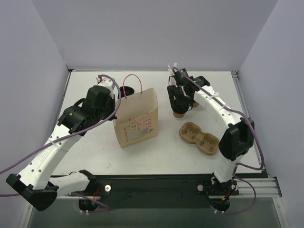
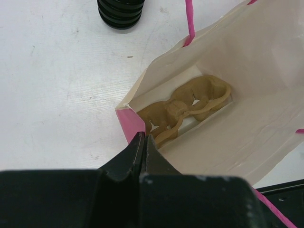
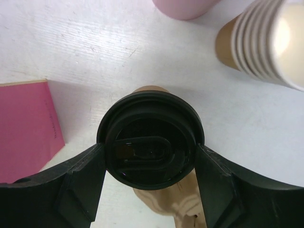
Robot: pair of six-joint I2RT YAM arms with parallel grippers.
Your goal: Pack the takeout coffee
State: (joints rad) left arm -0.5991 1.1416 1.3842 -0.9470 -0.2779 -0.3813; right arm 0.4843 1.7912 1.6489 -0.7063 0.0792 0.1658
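The takeout coffee isn't in the bag yet. It's being lifted off the table in the right gripper, off to the right of the paper bag and a little behind the loose cup carrier lying flat out there.

The right gripper is down over it, one finger on each side of the black lid. From the wrist view I see no gap between the fingers and the lid rim. Honestly though, I can't tell if it's actually squeezing or just sitting snug around it. The stack of lidless cups is just beside it, and something round and pink is near it at the top edge of that view.

The left gripper is clamped tight on the bag's rim, right at a corner by the pink side panel, and the mouth is open. Inside the bag, a second carrier lies along the bottom. The stack of black lids sits on the table behind the bag, near its pink handle.
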